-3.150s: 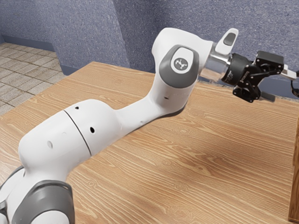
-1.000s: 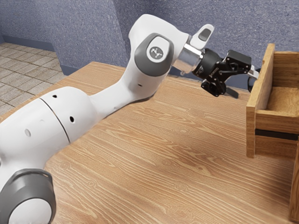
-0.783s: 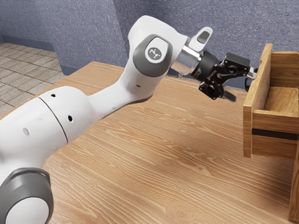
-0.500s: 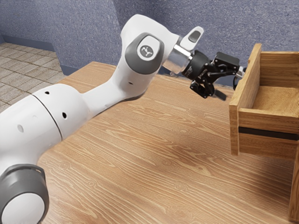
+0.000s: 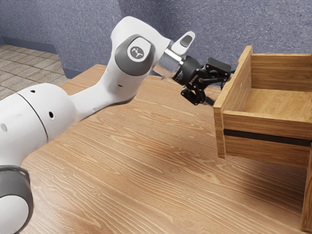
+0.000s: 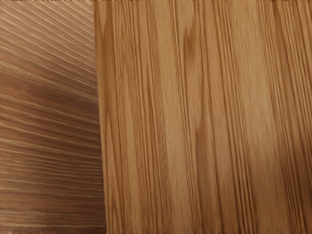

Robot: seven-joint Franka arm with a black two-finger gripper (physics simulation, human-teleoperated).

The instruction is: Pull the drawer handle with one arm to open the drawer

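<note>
- Black two-finger tool (image 5: 213, 82) at the end of the white robot arm (image 5: 97, 97) sits right up against the outer face of the drawer's front board (image 5: 234, 85).
- I can tell that the tool is not clenched, because its fingers are spread apart.
- In the exterior view the arm comes in from the left and reaches across toward the right.
- The light brown wooden drawer (image 5: 265, 124) is at the exterior view's right, and it sticks far out into the open.
- You can look down into the drawer and see its bare wooden bottom (image 5: 273, 102).
- A dark strip (image 5: 263, 136) runs along the drawer's side wall, low down.
- The drawer hangs above the wooden counter (image 5: 161, 165) and does not touch it.
- A tall brown wooden post (image 5: 307, 195) stands at the exterior view's right edge, under the drawer.
- Behind the counter is a speckled blue-grey wall (image 5: 73, 24), and a pale tiled floor (image 5: 19, 73) lies beside it.
- In the wrist view the front board (image 6: 204, 117) is very close to the hand, with its wood lines running up and down.
- Next to the board, the counter (image 6: 48, 122) shows with slanted wood lines.
</note>
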